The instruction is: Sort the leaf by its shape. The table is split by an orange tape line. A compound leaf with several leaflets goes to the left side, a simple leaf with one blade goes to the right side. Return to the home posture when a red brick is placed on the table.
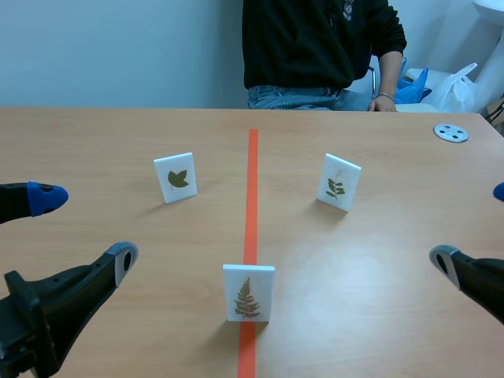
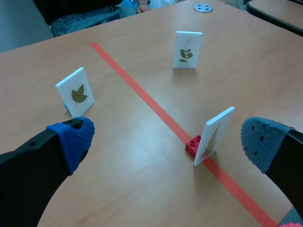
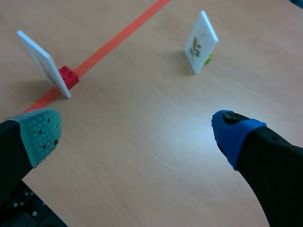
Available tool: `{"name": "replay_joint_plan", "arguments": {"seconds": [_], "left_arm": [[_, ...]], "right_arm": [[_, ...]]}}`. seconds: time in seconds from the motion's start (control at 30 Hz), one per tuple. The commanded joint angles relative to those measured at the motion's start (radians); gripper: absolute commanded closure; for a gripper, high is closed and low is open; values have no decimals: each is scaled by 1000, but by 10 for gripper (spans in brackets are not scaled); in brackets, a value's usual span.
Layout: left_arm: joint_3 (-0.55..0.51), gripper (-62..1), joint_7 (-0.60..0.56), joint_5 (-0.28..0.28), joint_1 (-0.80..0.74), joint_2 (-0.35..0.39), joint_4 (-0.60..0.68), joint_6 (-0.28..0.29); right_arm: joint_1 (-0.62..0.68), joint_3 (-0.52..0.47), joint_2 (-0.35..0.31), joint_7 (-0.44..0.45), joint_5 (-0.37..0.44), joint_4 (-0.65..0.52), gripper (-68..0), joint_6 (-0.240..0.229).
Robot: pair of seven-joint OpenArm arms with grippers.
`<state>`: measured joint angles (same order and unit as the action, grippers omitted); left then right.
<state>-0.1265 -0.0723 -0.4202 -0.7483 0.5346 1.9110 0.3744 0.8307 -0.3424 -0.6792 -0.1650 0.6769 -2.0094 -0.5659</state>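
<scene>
At the lower left of the scene view, the left gripper (image 1: 83, 228) has its fingers spread wide and holds nothing. At the lower right, the right gripper (image 1: 472, 226) is likewise spread and empty. Low in the centre, a white upright card with a brown fern leaf (image 1: 249, 293) stands on the orange tape line (image 1: 252, 181), with a small red brick (image 2: 192, 144) touching its back. Farther off, left of centre, stands a white card with a broad green leaf (image 1: 175, 177). Right of centre stands a white card with a leafy green sprig (image 1: 339, 182), apparently propped by something green. A seated person (image 1: 315, 47) fills the top.
</scene>
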Motion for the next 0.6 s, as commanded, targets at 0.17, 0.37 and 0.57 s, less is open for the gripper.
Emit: {"name": "replay_joint_plan", "arguments": {"seconds": [0.17,0.37,0.57], "left_arm": [[3,-623,-14,-9,-2,-5,14,2],[3,-623,-14,-9,-2,-5,14,2],[3,-623,-13,-9,-2,-5,14,2]], "right_arm": [[-150,143,-43,42,4,108,-679,-57],[-280,309,-43,53,-13,192,-679,-64],[-382,470,-43,86,-80,253,-679,-64]]}}
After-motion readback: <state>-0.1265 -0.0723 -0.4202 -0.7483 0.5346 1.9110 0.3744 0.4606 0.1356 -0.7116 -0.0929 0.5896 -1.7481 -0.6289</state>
